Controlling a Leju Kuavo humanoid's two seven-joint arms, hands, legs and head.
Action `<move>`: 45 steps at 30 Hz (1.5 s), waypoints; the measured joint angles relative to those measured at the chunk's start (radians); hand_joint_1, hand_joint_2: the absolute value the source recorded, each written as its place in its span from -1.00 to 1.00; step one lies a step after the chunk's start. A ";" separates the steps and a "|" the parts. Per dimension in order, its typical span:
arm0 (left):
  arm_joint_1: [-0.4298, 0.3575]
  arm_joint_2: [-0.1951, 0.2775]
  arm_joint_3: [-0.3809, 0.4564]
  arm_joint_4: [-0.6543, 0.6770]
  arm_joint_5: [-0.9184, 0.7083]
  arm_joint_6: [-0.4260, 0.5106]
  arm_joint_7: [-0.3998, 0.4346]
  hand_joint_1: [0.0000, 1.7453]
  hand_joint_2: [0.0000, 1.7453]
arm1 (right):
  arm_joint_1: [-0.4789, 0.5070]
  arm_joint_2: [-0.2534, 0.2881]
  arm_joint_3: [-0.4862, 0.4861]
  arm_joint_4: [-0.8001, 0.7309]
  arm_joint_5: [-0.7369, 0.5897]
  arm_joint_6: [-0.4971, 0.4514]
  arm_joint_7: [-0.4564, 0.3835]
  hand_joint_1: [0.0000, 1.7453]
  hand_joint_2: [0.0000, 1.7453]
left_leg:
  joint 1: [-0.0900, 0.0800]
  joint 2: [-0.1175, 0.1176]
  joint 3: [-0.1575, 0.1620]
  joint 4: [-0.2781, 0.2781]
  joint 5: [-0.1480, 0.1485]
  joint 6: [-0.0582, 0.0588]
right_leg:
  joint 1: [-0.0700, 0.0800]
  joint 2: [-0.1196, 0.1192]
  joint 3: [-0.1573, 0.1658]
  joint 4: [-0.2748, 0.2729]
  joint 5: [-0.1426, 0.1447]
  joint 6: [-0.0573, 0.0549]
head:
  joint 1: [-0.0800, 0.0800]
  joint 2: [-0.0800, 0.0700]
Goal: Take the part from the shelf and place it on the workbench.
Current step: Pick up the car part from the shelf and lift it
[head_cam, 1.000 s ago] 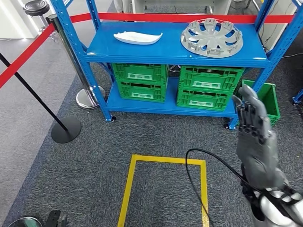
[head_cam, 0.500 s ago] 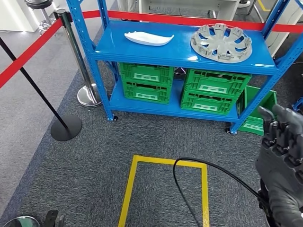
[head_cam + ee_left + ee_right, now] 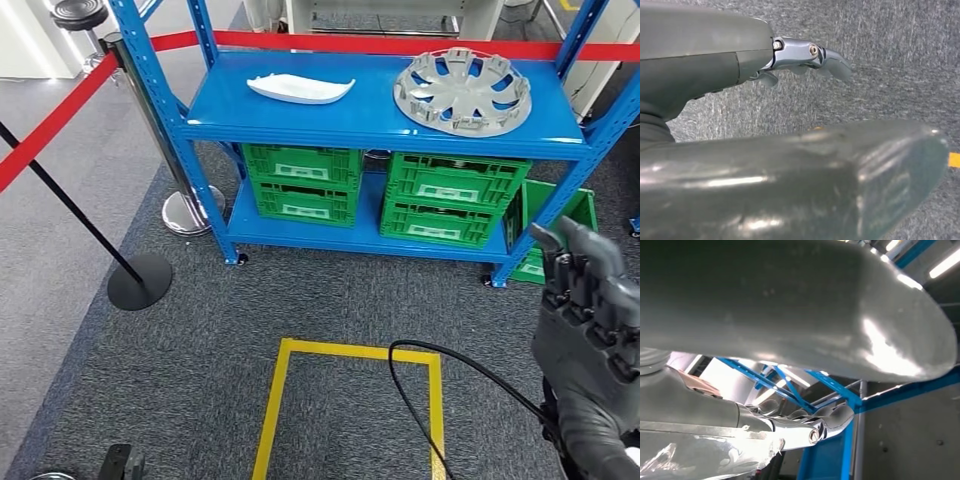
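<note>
The right robot hand (image 3: 592, 330) is raised at the lower right of the head view, fingers apart and holding nothing, in front of the blue shelf (image 3: 377, 115). The left robot hand (image 3: 806, 55) hangs over grey carpet, fingers extended and empty. On the shelf's top level lie a grey wheel cover (image 3: 462, 90) and, well apart, a white curved part (image 3: 300, 89); green crates (image 3: 377, 190) fill the lower level.

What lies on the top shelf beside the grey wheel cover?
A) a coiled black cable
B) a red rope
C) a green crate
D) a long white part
D: a long white part lies left of the wheel cover on the blue shelf.
</note>
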 joint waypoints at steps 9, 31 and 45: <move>0.003 -0.001 0.000 0.004 -0.014 0.009 0.000 -1.00 -1.00 | 0.000 0.001 0.020 0.002 0.014 -0.012 0.013 -1.00 -1.00 | 0.008 0.020 -0.006 -0.220 0.186 0.011 | -0.004 0.000 0.072 -0.001 -0.076 0.042 | -0.007 0.000; 0.003 0.007 0.000 0.006 -0.031 0.011 -0.008 -1.00 -1.00 | -0.021 0.008 0.051 0.019 -0.046 -0.019 0.042 -1.00 -1.00 | -0.004 0.001 -0.073 0.011 0.038 0.000 | 0.008 -0.002 0.022 -0.009 -0.013 -0.003 | -0.005 0.000; 0.006 0.013 0.000 0.007 -0.041 0.011 -0.017 -1.00 -1.00 | -0.016 0.026 0.052 0.043 -0.144 0.049 0.073 -1.00 -1.00 | 0.012 0.004 0.068 -0.248 0.145 0.041 | -0.002 0.021 -0.048 0.163 -0.121 0.055 | 0.006 0.000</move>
